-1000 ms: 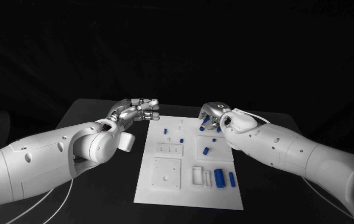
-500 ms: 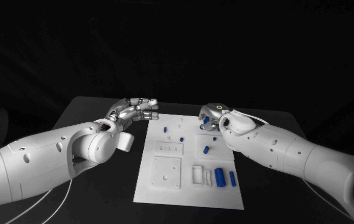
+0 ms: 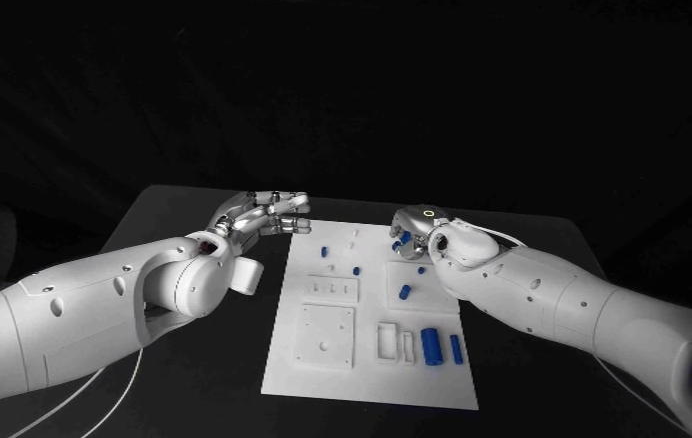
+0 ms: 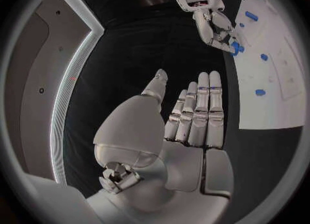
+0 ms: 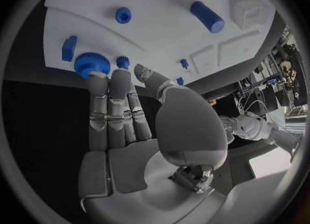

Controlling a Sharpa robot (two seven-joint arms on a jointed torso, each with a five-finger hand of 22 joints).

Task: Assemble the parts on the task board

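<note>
The white task board point(image 3: 329, 358) lies in the middle of the black table with several blue parts on it. My right hand point(image 3: 415, 228) hovers low over the board's far right part, fingers curled downward. In the right wrist view its fingertips point(image 5: 98, 81) reach a blue gear point(image 5: 91, 63) and a small blue knob point(image 5: 123, 61); I cannot tell if they touch. It grips nothing. My left hand point(image 3: 268, 213) floats beside the board's far left corner, fingers point(image 4: 200, 110) straight, palm empty. A big blue cylinder point(image 3: 428, 342) and a slim blue pin point(image 3: 454, 350) lie near the board's front right.
More small blue parts sit at the board's far left point(image 3: 325, 252) and centre right point(image 3: 404, 293). A blue cylinder point(image 5: 206, 17) and a blue round part point(image 5: 123, 14) lie beyond my right hand's fingers. The black table point(image 3: 173, 208) surrounds the board.
My right hand has sunk slightly toward the far right of the board. The left hand has stayed where it was.
</note>
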